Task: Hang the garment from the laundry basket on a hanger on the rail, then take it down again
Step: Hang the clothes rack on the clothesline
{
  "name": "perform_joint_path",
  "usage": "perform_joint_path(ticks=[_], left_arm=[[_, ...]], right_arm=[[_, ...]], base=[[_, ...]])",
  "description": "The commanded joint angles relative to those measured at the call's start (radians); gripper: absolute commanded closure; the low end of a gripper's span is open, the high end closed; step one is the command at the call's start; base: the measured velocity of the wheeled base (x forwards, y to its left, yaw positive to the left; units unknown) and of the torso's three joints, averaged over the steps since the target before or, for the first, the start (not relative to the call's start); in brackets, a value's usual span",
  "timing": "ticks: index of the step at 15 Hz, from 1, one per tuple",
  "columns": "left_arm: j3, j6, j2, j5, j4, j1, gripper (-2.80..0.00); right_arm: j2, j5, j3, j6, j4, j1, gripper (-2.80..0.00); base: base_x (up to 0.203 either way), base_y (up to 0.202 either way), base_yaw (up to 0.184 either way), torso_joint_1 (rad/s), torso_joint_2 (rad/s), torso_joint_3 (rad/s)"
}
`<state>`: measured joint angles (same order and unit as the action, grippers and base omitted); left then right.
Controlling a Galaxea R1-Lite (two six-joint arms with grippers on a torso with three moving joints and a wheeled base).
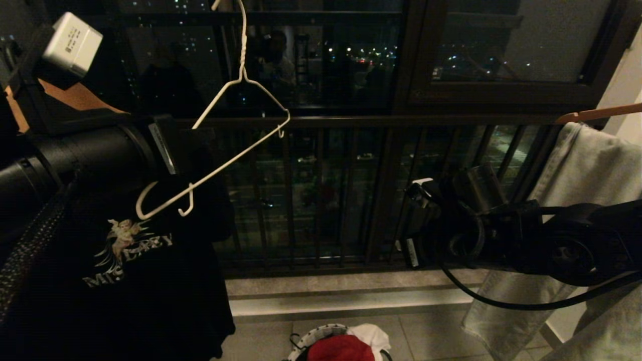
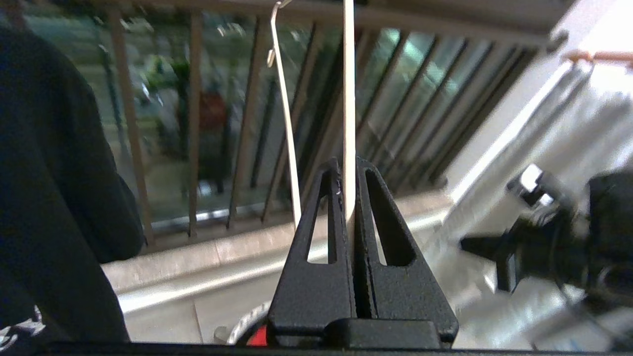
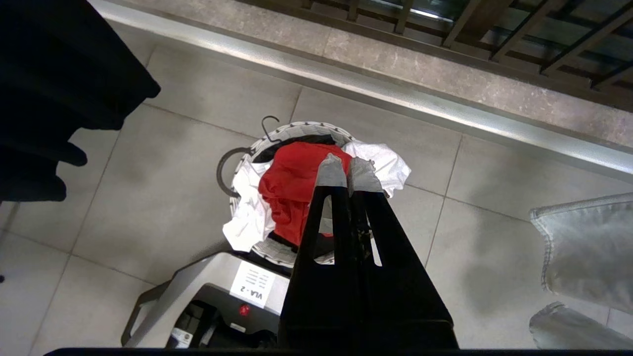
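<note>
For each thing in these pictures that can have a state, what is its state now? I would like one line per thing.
white wire hanger: tilted, gripped by the left gripper, nothing on it
left gripper: shut on the hanger wire
right gripper: shut, empty, above the laundry basket
red garment: crumpled in the basket
laundry basket: on the floor, full
black T-shirt: hanging
</note>
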<state>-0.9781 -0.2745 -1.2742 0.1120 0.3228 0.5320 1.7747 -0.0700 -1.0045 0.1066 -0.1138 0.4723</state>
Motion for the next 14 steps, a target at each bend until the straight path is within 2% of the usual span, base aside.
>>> perform_joint_path(ticks=[1, 5, 10, 14], left_arm=[[-0.019, -0.003, 0.025, 0.057, 0.003, 0.044, 0.0], [-0.078, -0.008, 0.006, 0.18, 0.0, 0.08, 0.0], [-0.157, -0.003, -0.054, 0.192, -0.008, 0.08, 0.0], [-0.129, -0.003, -0.026, 0.192, -0.014, 0.082, 0.0]], right_arm=[[0.002, -0.001, 0.0, 0.001, -0.001, 0.002, 0.0], [0.003, -0.001, 0.0, 0.001, -0.001, 0.002, 0.0], [0.002, -0.001, 0.0, 0.001, -0.001, 0.002, 0.0], [0.005, -0.001, -0.002, 0.001, -0.003, 0.002, 0.0]], base=[[0.0, 0.0, 0.0, 0.0, 0.0, 0.0], [0.0, 0.0, 0.0, 0.0, 0.0, 0.0], [0.0, 0.0, 0.0, 0.0, 0.0, 0.0], [0.0, 0.0, 0.0, 0.0, 0.0, 0.0]])
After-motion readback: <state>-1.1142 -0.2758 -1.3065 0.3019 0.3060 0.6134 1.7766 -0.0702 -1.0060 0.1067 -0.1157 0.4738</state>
